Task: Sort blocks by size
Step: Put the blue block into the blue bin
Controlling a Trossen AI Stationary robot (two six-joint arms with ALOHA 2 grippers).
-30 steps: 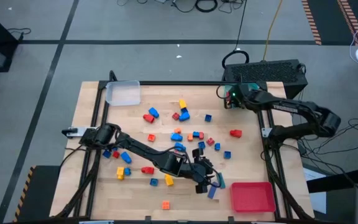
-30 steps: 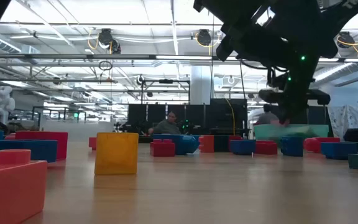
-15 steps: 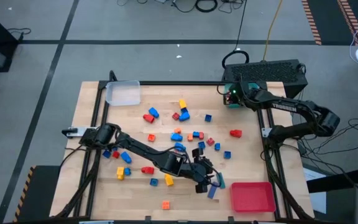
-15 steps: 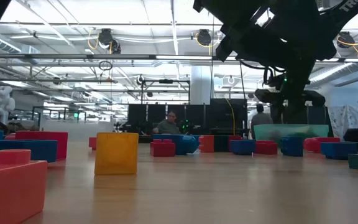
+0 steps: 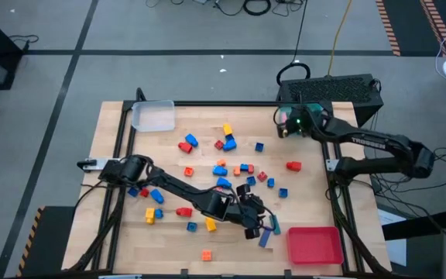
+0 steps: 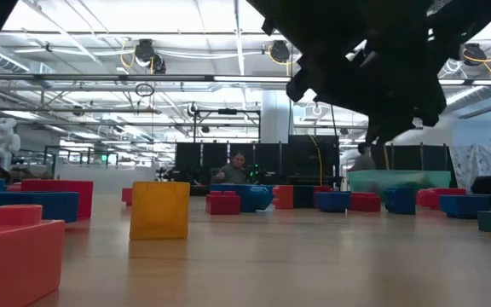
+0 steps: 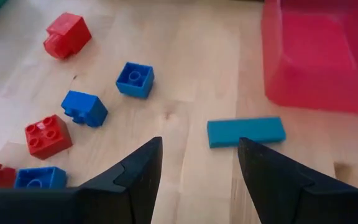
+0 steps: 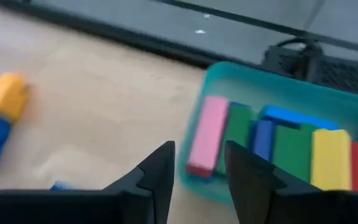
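Near the front-right of the table (image 5: 114,139), the left gripper (image 5: 260,226) hangs low over the wood just beside the red tray (image 5: 314,245); fingers spread, nothing between them. Its wrist cam shows a teal-blue bar (image 7: 246,132) lying flat just ahead of the gap, close to the red tray's wall, not touched. Farther off in that view: 2 small blue bricks (image 7: 135,79), a red brick (image 7: 67,35) and a red 4-stud brick (image 7: 48,135).

Right gripper (image 5: 289,122) is at the back-right corner, by the teal tray (image 8: 347,106). Fingers part-open w/ a narrow gap, empty. Tray holds long bars laid side by side: pink bar (image 8: 206,135) at the near edge, then green, blue, green, yellow, red, with another blue one lying across the top. A yellow-on-blue stack (image 8: 0,112) sits on the wood well apart from the tray.

Rest of the blocks (image 5: 231,167) are scattered across the mid table: red, blue, orange, yellow, mostly med. and small pieces. Clear tray (image 5: 153,115) sits at the back-left corner; can't tell if anything's in it.

Low view: yellow cube (image 6: 159,209) and a red brick (image 6: 17,256) close to the lens, more bricks in a row behind.
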